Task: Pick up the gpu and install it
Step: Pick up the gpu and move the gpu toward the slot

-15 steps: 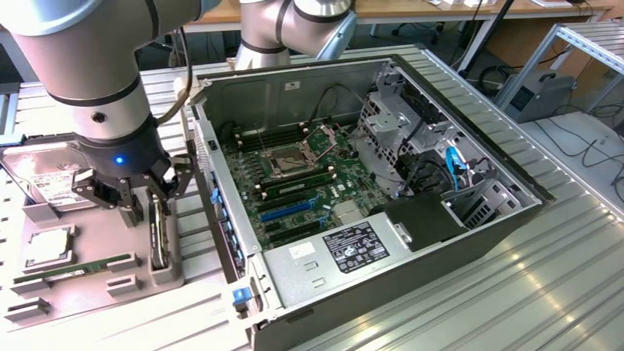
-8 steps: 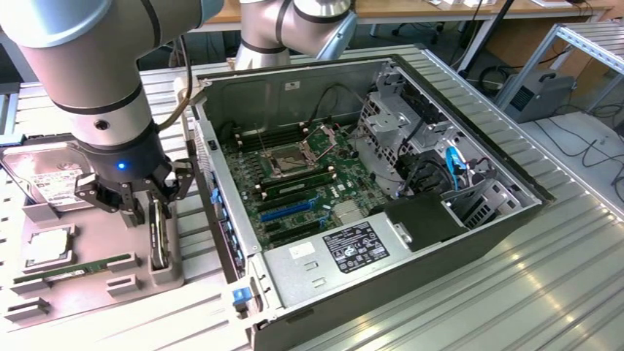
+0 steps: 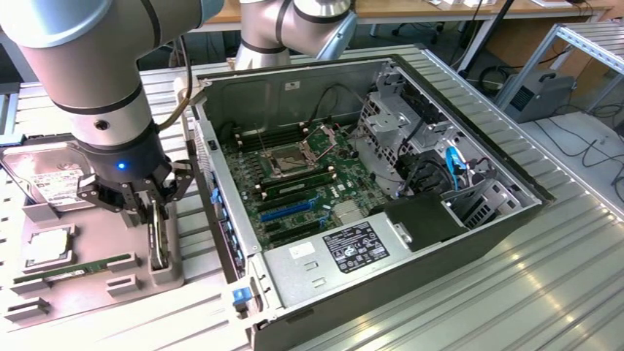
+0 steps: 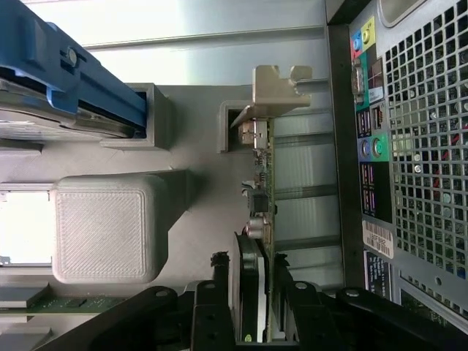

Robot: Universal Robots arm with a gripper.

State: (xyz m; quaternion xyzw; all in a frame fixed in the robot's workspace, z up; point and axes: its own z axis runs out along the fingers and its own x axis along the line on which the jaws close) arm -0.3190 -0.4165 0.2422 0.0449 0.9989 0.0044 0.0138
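**Q:** Where is the tool (image 3: 146, 213) in the exterior view?
**A:** At the end of the arm. It hangs low over the grey fixture (image 3: 137, 281) at the exterior view's left, directly above the gpu (image 3: 159, 245).

**Q:** Position of the gpu?
**A:** The card stands on its long edge in a slot of the fixture. It is outside the open computer case (image 3: 468, 227), near the case's side wall. In the wrist view the gpu (image 4: 262, 197) is seen edge-on. Its silvery bracket (image 4: 281, 88), at the end away from the tool, sits at a grey socket.

**Q:** State of the tool (image 4: 250, 292)?
**A:** Closing. The jaws are half open, with one finger (image 4: 219, 307) on each side of the card. Whether the pads touch the card cannot be told.

**Q:** Other items?
**A:** Hard drive (image 3: 49, 183), processor (image 3: 47, 248) and green memory stick (image 3: 73, 269) lie on the same fixture. Fixture and case both rest on the ribbed metal surface (image 3: 507, 292).
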